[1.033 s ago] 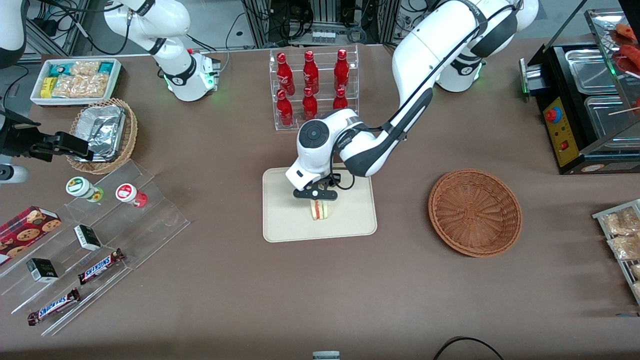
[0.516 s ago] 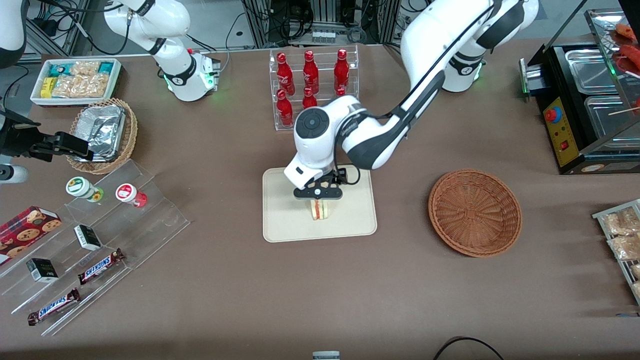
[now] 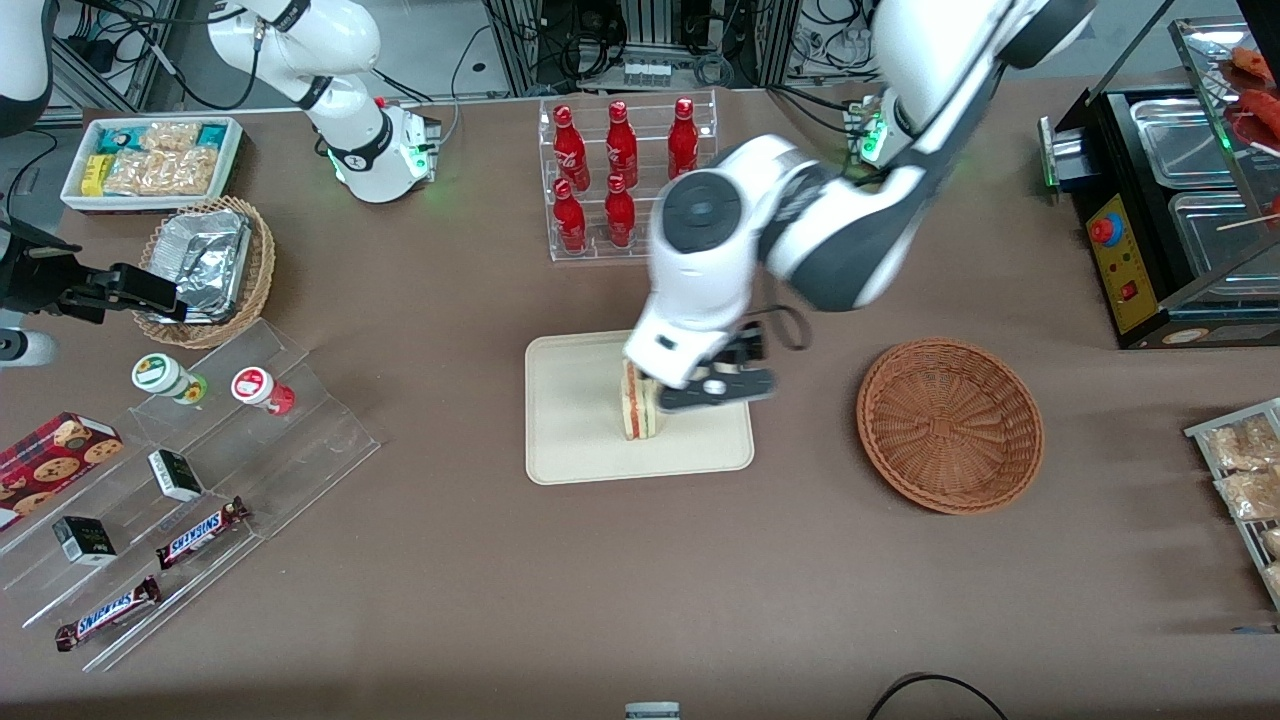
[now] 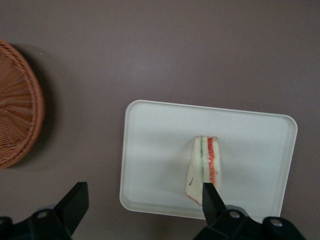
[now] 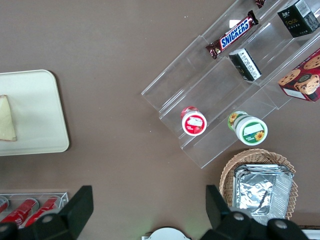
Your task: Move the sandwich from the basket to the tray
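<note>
brown surface (image 3: 450, 560) fills my front feed from edge to edge. nearest to that camera among the task things, the tray (image 3: 575, 440) lies flat with the sandwich (image 3: 640, 410) standing on edge on it, bread faces upright and the red and green filling facing up. my gripper (image 3: 715, 392) hangs above the tray's edge toward the basket (image 3: 950, 425), just beside the sandwich and raised off it; the front feed shows its black bar only. the left wrist feed gives me what that one hides: both fingers (image 4: 212, 200) spread wide with nothing between them, the sandwich (image 4: 204, 170) free on the tray (image 4: 155, 150), and one fingertip overlapping its corner. the basket (image 4: 17, 105) rim shows there too, with nothing visible in it. farther off stands a rack of red bottles (image 3: 625, 170).
</note>
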Robot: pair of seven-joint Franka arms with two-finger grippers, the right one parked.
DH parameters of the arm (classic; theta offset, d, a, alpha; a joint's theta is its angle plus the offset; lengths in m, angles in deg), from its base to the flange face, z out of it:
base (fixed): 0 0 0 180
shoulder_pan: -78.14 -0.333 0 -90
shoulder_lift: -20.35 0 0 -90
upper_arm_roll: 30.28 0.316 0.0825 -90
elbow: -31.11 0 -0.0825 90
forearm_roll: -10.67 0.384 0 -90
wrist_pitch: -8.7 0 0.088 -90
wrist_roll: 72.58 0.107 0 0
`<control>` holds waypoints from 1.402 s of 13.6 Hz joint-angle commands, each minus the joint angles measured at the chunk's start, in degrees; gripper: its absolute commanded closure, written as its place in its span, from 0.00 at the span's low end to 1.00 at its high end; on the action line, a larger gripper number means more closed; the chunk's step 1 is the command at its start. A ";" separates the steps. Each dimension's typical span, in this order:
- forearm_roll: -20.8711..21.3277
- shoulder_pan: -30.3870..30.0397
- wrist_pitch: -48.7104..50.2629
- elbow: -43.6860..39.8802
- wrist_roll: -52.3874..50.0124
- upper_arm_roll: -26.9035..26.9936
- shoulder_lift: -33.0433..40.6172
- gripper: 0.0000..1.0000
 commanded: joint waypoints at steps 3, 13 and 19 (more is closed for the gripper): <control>-1.75 -8.05 6.62 1.85 6.50 -0.13 7.69 0.00; -8.95 -23.96 15.15 8.17 32.08 -0.04 19.82 0.00; -13.88 -21.71 18.15 9.67 51.51 14.95 24.58 0.00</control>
